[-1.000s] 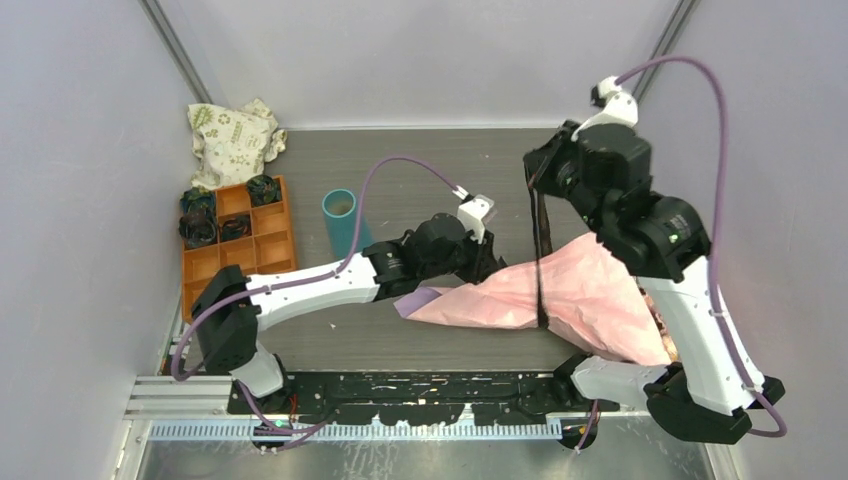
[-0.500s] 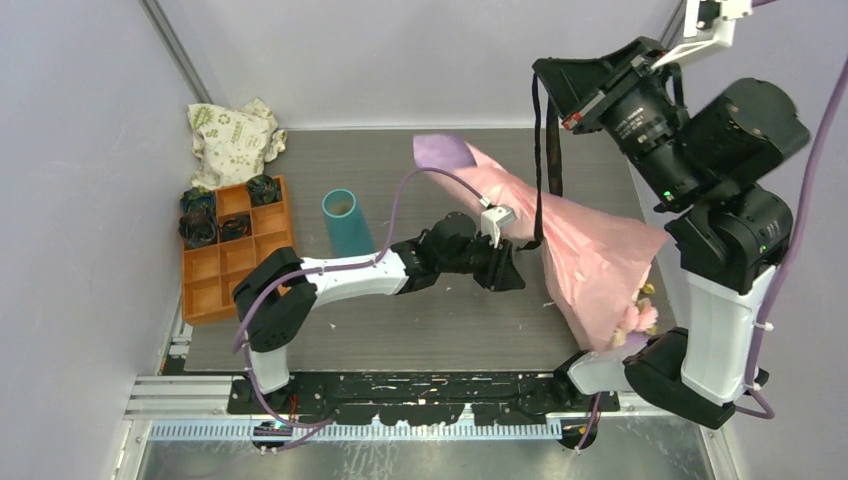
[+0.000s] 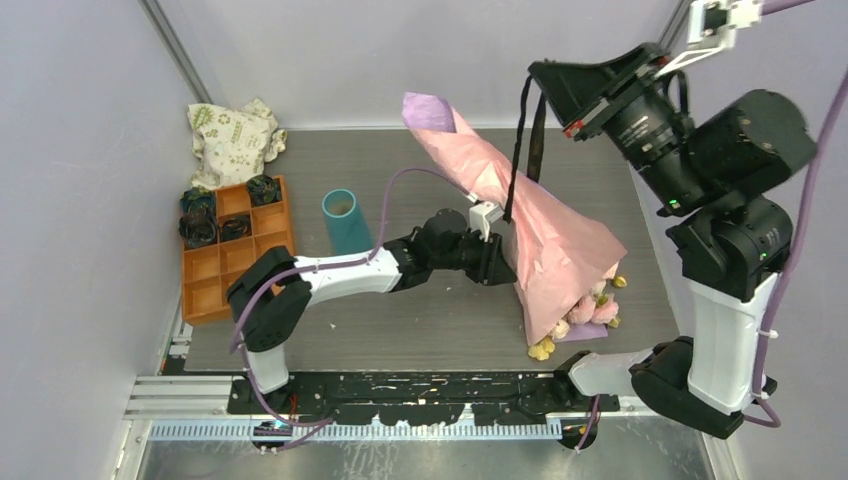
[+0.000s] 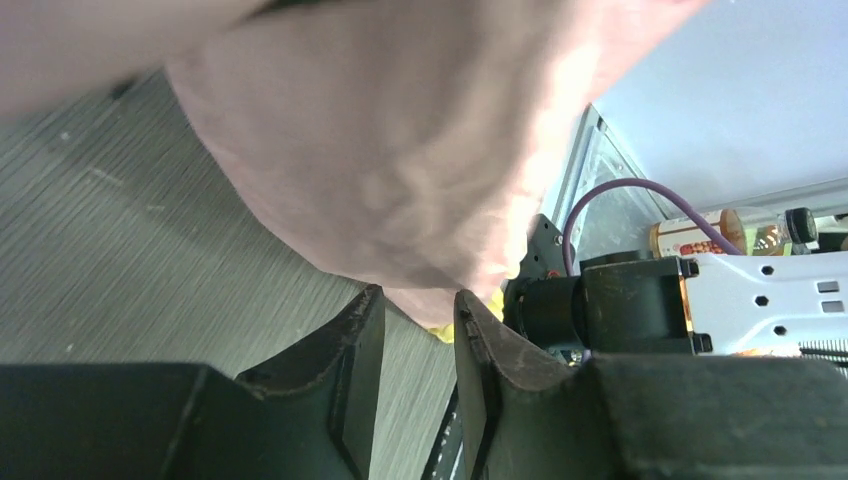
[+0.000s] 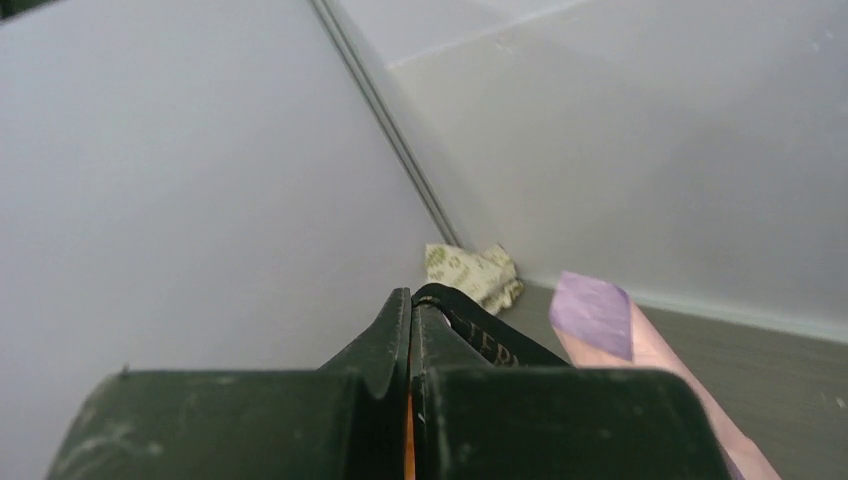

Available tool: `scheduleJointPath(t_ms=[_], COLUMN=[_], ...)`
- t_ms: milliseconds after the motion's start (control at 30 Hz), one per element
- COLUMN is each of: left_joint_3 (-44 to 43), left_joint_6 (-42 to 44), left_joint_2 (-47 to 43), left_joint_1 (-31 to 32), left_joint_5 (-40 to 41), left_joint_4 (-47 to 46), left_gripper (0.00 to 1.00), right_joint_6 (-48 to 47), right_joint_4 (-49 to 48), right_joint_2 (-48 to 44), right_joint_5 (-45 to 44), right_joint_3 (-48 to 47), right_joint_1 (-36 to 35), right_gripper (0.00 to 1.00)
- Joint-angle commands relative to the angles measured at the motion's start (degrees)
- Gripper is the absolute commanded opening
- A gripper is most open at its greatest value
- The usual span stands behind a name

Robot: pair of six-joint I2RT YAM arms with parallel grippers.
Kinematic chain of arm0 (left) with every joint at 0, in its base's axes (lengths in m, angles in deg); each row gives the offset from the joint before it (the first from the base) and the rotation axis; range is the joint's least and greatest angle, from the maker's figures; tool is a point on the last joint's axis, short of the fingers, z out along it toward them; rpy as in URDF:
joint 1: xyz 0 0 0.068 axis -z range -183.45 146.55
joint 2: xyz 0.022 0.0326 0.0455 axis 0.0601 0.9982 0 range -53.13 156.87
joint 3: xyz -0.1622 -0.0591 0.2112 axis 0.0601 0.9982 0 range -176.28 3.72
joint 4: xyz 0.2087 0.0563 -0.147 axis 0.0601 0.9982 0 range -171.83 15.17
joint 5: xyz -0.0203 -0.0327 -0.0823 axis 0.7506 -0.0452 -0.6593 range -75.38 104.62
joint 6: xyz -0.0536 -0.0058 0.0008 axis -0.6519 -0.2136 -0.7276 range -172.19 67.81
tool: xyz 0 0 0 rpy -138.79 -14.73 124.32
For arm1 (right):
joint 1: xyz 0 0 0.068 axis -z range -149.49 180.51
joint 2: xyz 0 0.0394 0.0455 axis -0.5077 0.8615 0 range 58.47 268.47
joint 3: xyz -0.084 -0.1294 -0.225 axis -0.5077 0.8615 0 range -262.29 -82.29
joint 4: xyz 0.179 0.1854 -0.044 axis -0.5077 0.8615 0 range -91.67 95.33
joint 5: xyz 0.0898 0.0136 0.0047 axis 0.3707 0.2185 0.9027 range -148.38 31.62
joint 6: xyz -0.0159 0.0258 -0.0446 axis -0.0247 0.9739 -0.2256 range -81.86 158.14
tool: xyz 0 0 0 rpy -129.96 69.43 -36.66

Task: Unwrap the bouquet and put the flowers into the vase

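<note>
Bouquet (image 3: 540, 235) hanging blooms-down, right of the vase (image 3: 345, 222), by its black ribbon (image 3: 517, 150), which is pinched between the closed fingers of the right gripper (image 5: 411, 305). Left gripper (image 4: 418, 325), fingers narrowly apart, beside the wrapping paper (image 4: 380, 150).

A dark grey wood-grain table (image 3: 420, 335) fills the cell; behind it stands a pale lilac-grey back wall (image 3: 400, 60); matching side walls (image 3: 70, 250) flank it; dark corner struts (image 3: 172, 42) rise from its far corners; an aluminium rail (image 3: 180, 395) lines its near edge; light is soft, even

Printed cloth bag (image 3: 232, 140) far-left corner; orange tray (image 3: 230, 264) beside, holding dark bundles (image 3: 198, 230).
</note>
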Motion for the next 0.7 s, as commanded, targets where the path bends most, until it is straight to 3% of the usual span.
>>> scheduleJointPath(t_ms=[0, 100, 200, 333, 433, 533, 667], left_joint_3=[2.3, 4.4, 5.9, 5.8, 4.8, 2.1, -5.9], left_joint_6=[-0.6, -0.3, -0.3, 1.5, 3.7, 6.2, 9.2], left_joint_2=[-10.4, -17.1, -25.6, -34.3, -36.8, -34.2, -24.4], left_joint_1=[-0.2, -0.2, -0.1, 0.2, 0.2, 0.2, 0.1], left_joint_5=[4.9, 9.2, 15.0, 23.6, 28.7, 31.8, 32.5], left_joint_4=[3.1, 8.1, 13.9, 21.6, 24.2, 26.0, 29.4], left_gripper=[0.33, 0.33, 0.33, 0.37, 0.44, 0.48, 0.45], right_joint_6=[-0.2, 0.5, 1.0, 4.2, 8.5, 11.9, 14.5], right_joint_4=[1.1, 4.2, 9.7, 12.7, 8.4, 6.4, 5.7], right_joint_2=[-1.4, -1.6, 0.2, -1.8, -8.8, -14.2, -14.7], right_joint_5=[-6.9, -12.0, -17.8, -21.0, -20.9, -18.8, -14.7], right_joint_3=[9.7, 16.9, 21.2, 30.4, 43.2, 54.7, 66.1], right_joint_1=[-0.1, -0.1, 0.0, 0.1, 0.0, 0.0, 0.0], right_gripper=[0.05, 0.24, 0.75, 0.81, 0.99, 1.0, 0.98])
